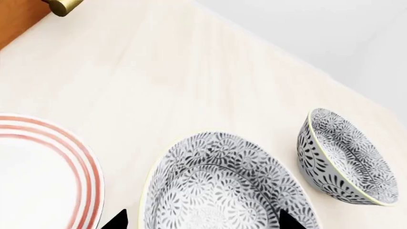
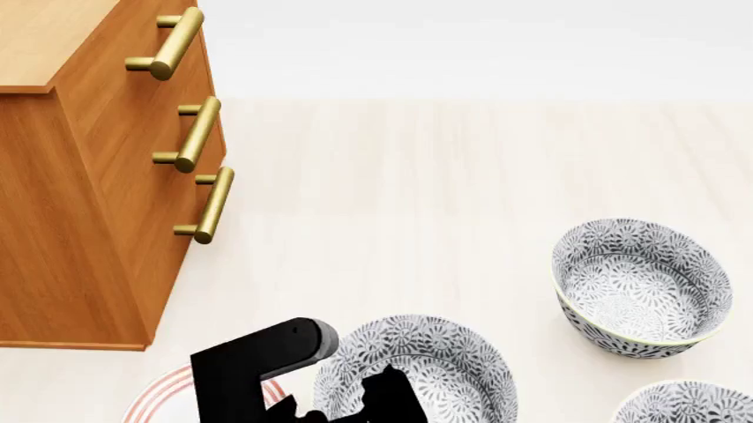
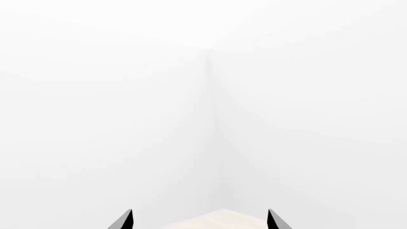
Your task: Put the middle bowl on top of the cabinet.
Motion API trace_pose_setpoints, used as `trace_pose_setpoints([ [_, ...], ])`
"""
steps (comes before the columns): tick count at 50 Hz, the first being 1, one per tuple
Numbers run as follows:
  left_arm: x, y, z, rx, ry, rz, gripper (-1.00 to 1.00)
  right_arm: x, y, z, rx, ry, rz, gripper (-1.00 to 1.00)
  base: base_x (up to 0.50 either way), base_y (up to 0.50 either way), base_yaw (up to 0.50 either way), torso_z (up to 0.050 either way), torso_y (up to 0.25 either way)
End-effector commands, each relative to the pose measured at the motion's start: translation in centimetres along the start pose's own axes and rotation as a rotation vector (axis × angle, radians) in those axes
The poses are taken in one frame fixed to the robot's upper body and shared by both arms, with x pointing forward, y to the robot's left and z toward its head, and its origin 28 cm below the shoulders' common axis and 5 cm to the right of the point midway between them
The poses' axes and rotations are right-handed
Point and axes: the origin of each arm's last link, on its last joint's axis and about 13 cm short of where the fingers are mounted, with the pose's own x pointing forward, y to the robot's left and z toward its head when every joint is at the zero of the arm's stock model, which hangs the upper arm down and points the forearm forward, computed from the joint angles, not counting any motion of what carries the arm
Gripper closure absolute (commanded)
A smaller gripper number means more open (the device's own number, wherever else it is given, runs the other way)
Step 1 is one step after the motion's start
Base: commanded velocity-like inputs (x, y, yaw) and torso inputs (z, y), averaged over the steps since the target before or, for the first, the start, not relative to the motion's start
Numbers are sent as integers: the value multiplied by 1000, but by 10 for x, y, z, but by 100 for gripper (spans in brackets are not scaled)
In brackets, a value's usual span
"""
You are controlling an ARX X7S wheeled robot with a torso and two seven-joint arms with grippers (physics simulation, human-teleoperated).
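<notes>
The middle bowl (image 2: 424, 366), deep with a grey-black floral pattern and a pale rim, sits near the front beside a red-ringed plate. My left gripper (image 2: 383, 401) hangs just above it, open. In the left wrist view the two black fingertips (image 1: 117, 220) straddle the middle bowl (image 1: 222, 186) without touching it. The cabinet (image 2: 83, 211), orange-brown with brass bar handles, stands at the left, and a corner of the cabinet (image 1: 14, 21) shows in the left wrist view. My right gripper (image 3: 200, 220) is open and empty, facing a white wall.
A second patterned bowl (image 2: 641, 286) sits at the right, also seen as the second bowl (image 1: 346, 160). A third bowl (image 2: 689, 405) is cut by the lower right edge. The red-ringed plate (image 2: 159, 397) lies left of the middle bowl, in front of the cabinet. Everything rests on a pale wood surface (image 2: 412, 194).
</notes>
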Motion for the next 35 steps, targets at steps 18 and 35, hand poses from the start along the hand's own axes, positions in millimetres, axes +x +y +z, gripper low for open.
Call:
trace_pose_setpoints([
  [18, 20, 10, -14, 18, 27, 36, -100, -2, -1, 6, -3, -10, 4, -100, 0, 0, 0, 0, 0],
  [35, 31, 15, -27, 32, 67, 33, -100, -3, -2, 9, -2, -20, 1, -100, 0, 0, 0, 0, 0],
])
